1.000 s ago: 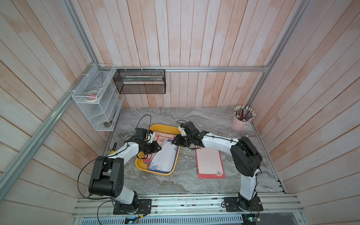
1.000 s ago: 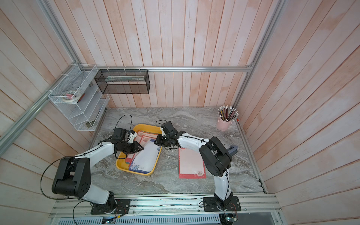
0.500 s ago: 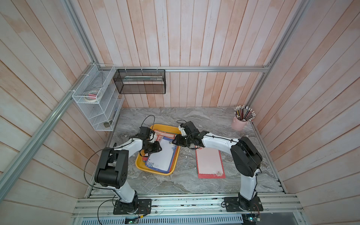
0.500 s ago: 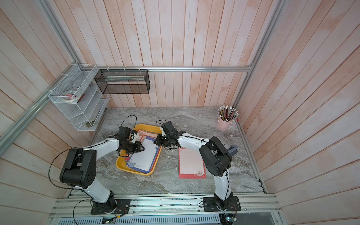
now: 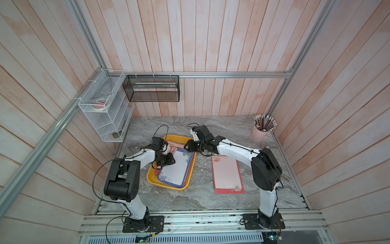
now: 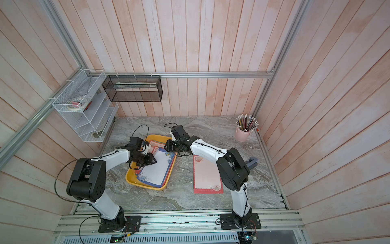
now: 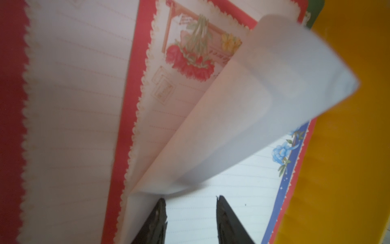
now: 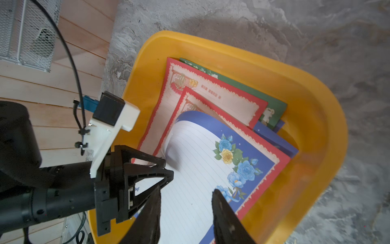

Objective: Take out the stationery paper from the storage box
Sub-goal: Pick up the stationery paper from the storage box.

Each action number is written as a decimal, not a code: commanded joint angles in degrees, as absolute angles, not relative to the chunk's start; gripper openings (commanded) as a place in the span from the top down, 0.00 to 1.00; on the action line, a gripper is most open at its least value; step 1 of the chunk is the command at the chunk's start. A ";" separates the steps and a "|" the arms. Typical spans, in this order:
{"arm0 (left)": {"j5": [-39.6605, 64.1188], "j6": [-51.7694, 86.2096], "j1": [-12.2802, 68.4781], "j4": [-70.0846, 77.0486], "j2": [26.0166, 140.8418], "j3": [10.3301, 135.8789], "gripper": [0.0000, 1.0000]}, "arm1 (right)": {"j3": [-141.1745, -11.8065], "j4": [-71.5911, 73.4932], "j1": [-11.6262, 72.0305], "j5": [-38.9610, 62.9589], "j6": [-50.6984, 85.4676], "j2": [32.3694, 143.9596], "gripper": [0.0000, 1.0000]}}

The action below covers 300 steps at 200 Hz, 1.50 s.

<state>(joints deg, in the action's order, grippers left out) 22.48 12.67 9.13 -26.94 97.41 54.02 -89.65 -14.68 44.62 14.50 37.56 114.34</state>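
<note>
A: Where is the stationery paper [image 5: 176, 169], those thin lined letter sheets with flowered borders?
B: Most of it lies stacked in the storage box [image 5: 152, 179], the shallow yellow plastic tray with rounded corners on the grey marbled tabletop [image 5: 200, 200]. On top is the blue-bordered sheet [image 8: 200, 160]. Under it peek two red-bordered sheets [image 8: 228, 101] and a dark green-bordered sheet [image 8: 274, 105]. A lone red-bordered sheet [image 5: 226, 175] lies flat on the tabletop, apart from the box, on the right arm's side
A: And the claws?
B: The left gripper [image 7: 190, 198] sits low over the blue-bordered sheet, jaws parted, lined paper showing between them, clamping nothing. Just beside its fingertips a corner of that sheet curls up and over, pale underside showing
A: The right one?
B: The right gripper [image 8: 186, 189] hangs over the box's far end, near the blue roses, jaws likewise apart and empty
</note>
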 commanded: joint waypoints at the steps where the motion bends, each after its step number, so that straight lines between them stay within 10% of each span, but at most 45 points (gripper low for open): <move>1: 20.12 11.78 9.12 -27.60 99.73 54.04 0.58 | -94.20 -18.10 45.17 12.68 35.34 118.53 0.56; 116: 19.62 11.69 9.15 -27.55 99.93 53.70 0.58 | -111.86 -18.68 46.39 19.78 41.43 135.47 0.55; 181: 19.58 11.72 9.27 -27.21 98.83 53.80 0.58 | -111.86 -16.80 46.42 23.37 43.62 137.20 0.82; 215: 17.59 10.92 9.58 -24.24 92.35 52.45 0.47 | -110.72 -15.92 46.34 23.23 43.79 136.64 1.00; 300: 12.03 7.97 10.02 -11.47 78.42 44.66 0.28 | -108.62 -14.02 46.23 24.95 45.25 135.54 1.00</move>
